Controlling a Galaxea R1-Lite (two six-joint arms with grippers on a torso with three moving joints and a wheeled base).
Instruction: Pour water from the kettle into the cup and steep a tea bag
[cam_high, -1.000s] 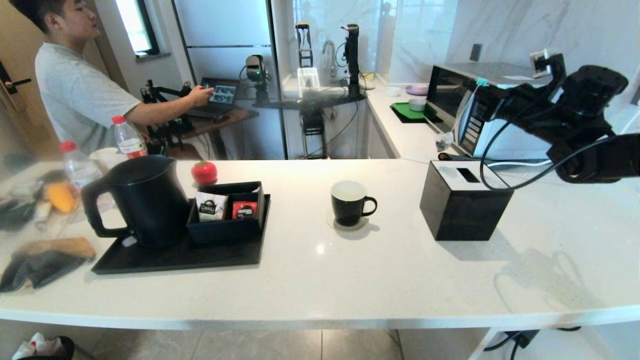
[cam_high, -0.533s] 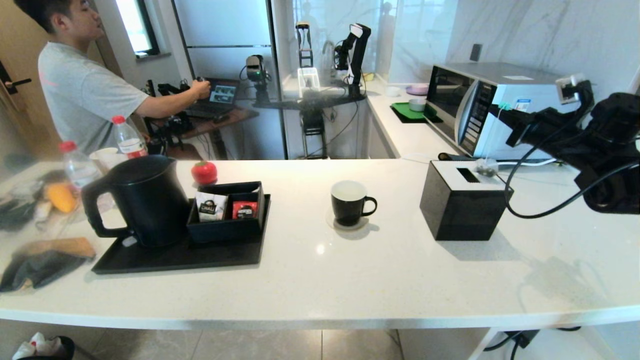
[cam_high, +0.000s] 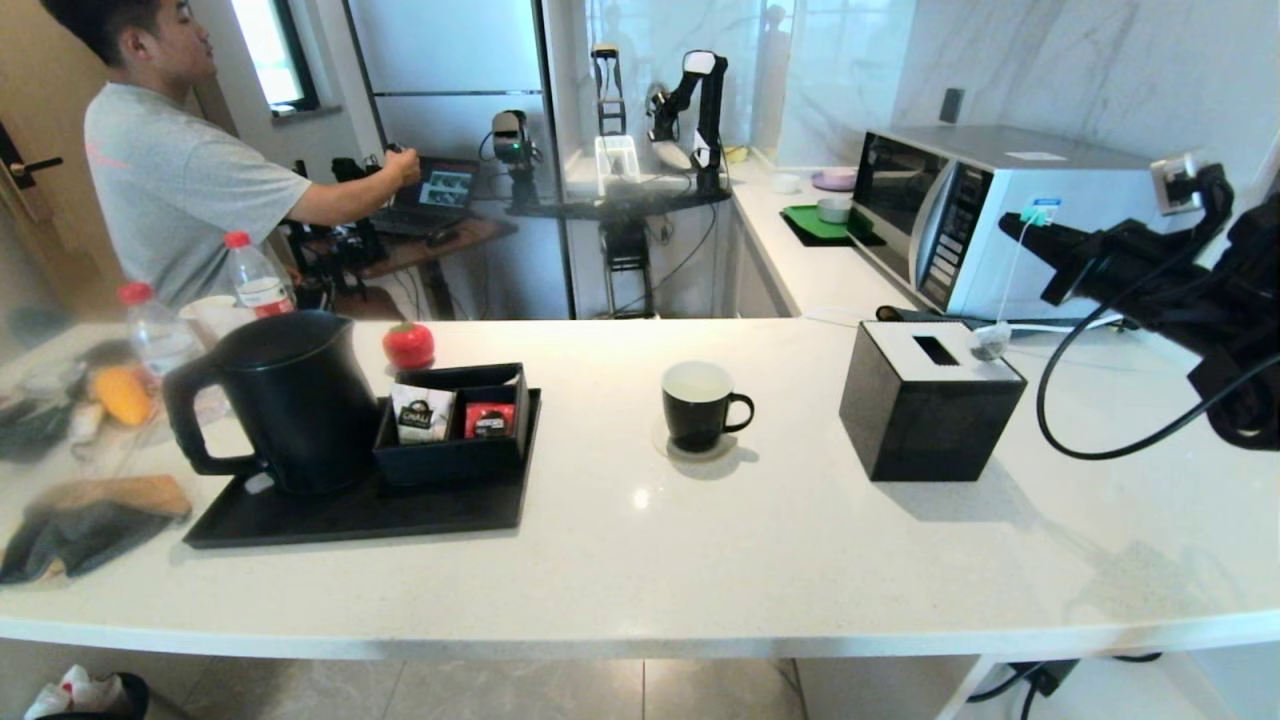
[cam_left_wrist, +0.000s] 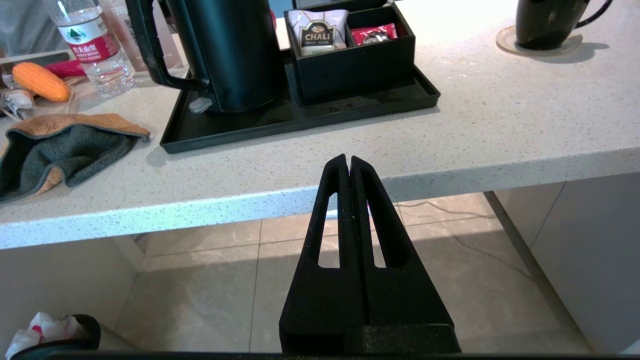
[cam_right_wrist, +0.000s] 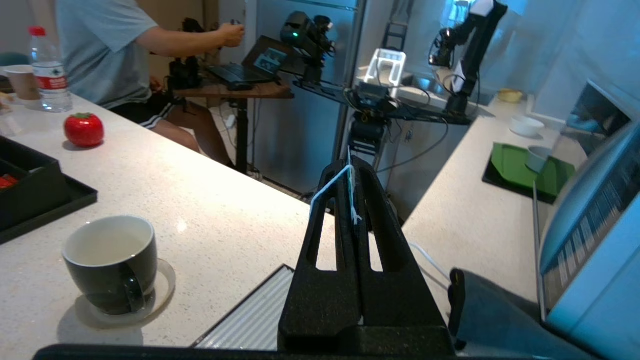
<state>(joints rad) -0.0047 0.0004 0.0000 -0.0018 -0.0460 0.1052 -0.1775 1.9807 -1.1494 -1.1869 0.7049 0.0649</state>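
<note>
Right gripper (cam_high: 1012, 224): raised at the right side of the surface (cam_high: 760, 540), in front of the microwave (cam_high: 960, 215); fingers pressed together on a white string and its small blue-green tag
Tea bag (cam_high: 990, 341): hangs from that string, at the far right corner of the black box's top; whether it touches the box cannot be told
Black box (cam_high: 925, 410): stands on the surface to the right of the cup, with a slot in its pale top
Cup (cam_high: 700, 404): upright on a round coaster (cam_high: 668, 446) near the middle of the surface, handle turned toward the black box, well apart from the tea bag
Kettle (cam_high: 285, 400): upright on the black tray (cam_high: 360, 510) at the left, lid on, handle pointing left
Sachet holder (cam_high: 455, 455): on the same tray, just beside the kettle, with a white sachet and a red one inside
Left gripper (cam_left_wrist: 349, 165): parked short of the front edge of the surface, fingers closed on nothing
Person (cam_high: 170, 190): behind the surface at the far left, reaching toward a laptop
</note>
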